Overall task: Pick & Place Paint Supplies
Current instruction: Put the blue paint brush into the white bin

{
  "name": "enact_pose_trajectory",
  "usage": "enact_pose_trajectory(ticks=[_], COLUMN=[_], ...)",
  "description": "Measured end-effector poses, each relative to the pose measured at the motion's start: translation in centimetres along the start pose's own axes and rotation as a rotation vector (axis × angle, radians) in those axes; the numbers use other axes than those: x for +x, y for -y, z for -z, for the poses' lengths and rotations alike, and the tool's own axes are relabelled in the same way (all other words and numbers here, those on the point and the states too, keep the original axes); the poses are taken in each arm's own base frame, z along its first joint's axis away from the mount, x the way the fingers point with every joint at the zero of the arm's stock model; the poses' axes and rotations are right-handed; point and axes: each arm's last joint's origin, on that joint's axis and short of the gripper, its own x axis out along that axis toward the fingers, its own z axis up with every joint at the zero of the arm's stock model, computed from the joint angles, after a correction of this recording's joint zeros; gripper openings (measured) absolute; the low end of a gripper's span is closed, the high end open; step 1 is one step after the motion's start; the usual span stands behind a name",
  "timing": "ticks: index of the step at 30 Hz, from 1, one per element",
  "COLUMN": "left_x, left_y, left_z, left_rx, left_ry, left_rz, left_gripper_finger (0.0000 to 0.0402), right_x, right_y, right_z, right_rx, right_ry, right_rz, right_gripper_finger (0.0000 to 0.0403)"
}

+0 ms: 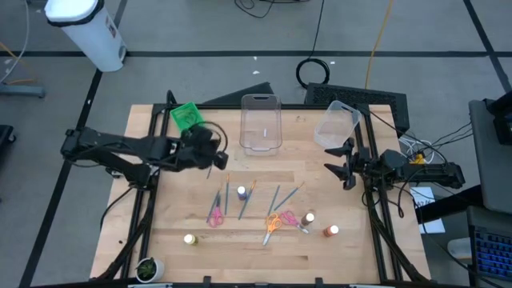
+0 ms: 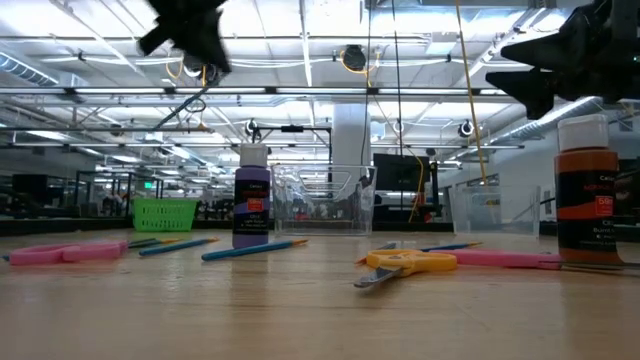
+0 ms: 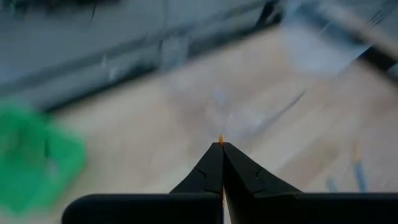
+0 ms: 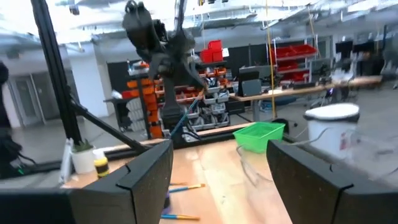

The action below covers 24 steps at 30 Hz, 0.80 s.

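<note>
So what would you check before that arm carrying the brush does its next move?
1. Left gripper shut on the paintbrush: ok.
2. Paintbrush lifted off the table: ok, the low view shows it hanging well above the wood.
3. Upright clear tub open on top: ok.
4. Right gripper out of the way: ok, open at the table's right edge.
5. Grip firm enough not to slip: cannot tell.

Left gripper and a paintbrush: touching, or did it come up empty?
Touching. The left gripper is shut on a paintbrush: the left wrist view shows an orange tip pinched between its closed fingers, and the right wrist view shows the brush hanging from it above the table.
</note>
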Motion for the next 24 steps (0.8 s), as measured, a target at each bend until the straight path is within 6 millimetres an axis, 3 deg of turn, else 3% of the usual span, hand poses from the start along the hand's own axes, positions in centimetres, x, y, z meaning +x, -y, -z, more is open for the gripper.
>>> enact_pose_trajectory(ticks=[4, 7, 17, 24], left_x=[-0.1, 0.8, 7.1, 11.6], left_y=[1.9, 3.0, 6.6, 7.5], left_z=[-2.7, -3.6, -3.5, -2.8], left_rx=[0.100, 0.152, 0.280, 0.236], left_ry=[0.213, 0.305, 0.432, 0.473], left_rz=[0.171, 0.312, 0.595, 0.744], left_gripper_finger=[0.0001, 0.0000, 0.0000, 0.0000], right_x=[0.0, 0.0, 0.7, 2.6], right_y=[0.0, 0.0, -0.3, -0.3], right_z=[0.0, 0.0, -1.4, 0.4], right_rx=[0.082, 0.084, 0.169, 0.132], right_ry=[0.000, 0.000, 0.143, -0.038], right_rz=[0.000, 0.000, -0.028, 0.014], right_gripper_finger=[0.0251, 0.0251, 0.0251, 0.0251])
